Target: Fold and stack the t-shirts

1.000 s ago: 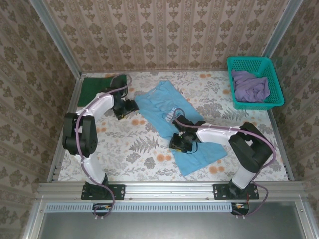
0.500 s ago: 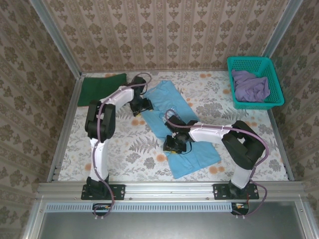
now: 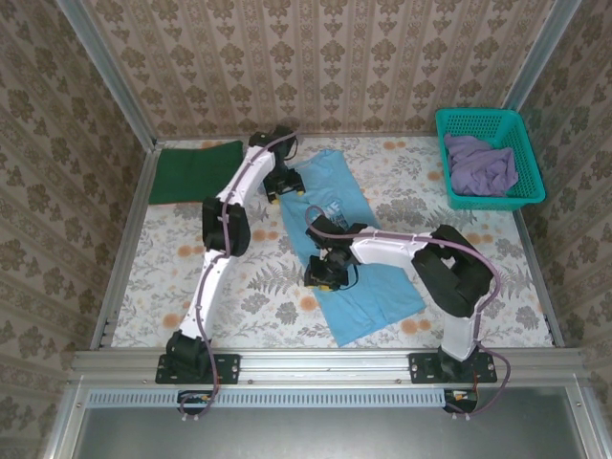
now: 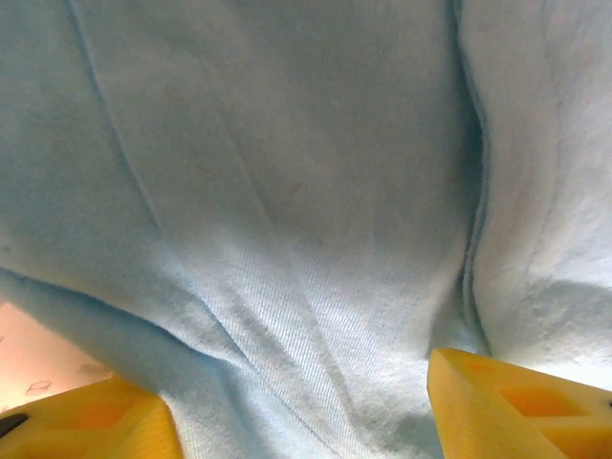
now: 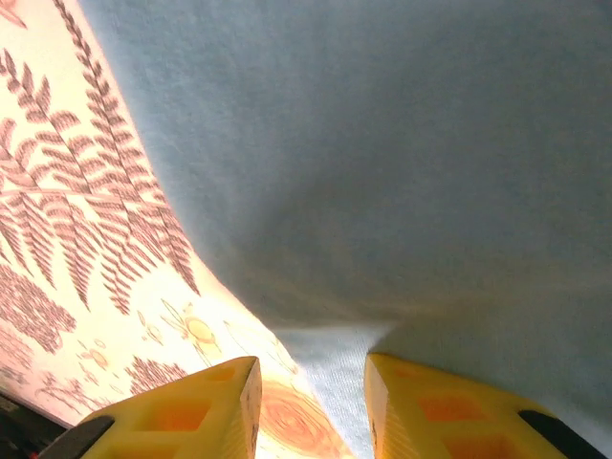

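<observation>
Light blue cotton t-shirt point(image 3: 368, 287) lies spread on the floral counter point(image 3: 239, 287), its long axis slanting from far left to near right. Left jaws sit at its far end, fairly apart, with cloth lying loose beneath and between them, not held. Right jaws, part open, stand at the shirt's left edge about midway, nearer the hem. The body of the cloth lies rightward of both. Dark chest lettering point(image 3: 330, 212) is too small to read.
</observation>
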Tool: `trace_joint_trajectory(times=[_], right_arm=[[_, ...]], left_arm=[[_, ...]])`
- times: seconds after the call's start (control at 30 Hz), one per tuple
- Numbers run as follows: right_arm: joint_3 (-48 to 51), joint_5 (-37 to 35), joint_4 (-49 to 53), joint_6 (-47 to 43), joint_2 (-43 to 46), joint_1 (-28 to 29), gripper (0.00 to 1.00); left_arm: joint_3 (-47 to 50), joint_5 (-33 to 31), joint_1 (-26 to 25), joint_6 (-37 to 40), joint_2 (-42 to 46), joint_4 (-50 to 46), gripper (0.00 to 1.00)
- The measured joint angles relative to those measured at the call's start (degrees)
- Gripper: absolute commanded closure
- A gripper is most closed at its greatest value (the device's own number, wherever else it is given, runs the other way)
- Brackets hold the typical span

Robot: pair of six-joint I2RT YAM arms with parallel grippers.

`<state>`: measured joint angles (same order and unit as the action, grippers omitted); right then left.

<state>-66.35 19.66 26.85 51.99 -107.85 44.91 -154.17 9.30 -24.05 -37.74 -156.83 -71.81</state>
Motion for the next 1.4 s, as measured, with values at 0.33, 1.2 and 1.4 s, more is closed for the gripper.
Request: trace_joint_trajectory(times=[0.33, 1.2, 1.4], right_arm=[[-7.63, 0.57, -0.55, 0.68, -4.26, 0.81, 0.62], [9.79, -2.84, 3.17, -4.02, 30.45, -17.35, 0.39], [20.26, -5.33, 15.04, -9.31, 36.48, -23.54, 0.4]], left_arm=[[-1.4, 4.72, 0.52, -0.09, -2.99, 27.85, 0.32], [51.3, 8.09, 8.0, 5.75, 51.23, 32.72, 0.2], [76.37, 16.04, 1.38, 6.45, 60.22, 30.91, 0.33]])
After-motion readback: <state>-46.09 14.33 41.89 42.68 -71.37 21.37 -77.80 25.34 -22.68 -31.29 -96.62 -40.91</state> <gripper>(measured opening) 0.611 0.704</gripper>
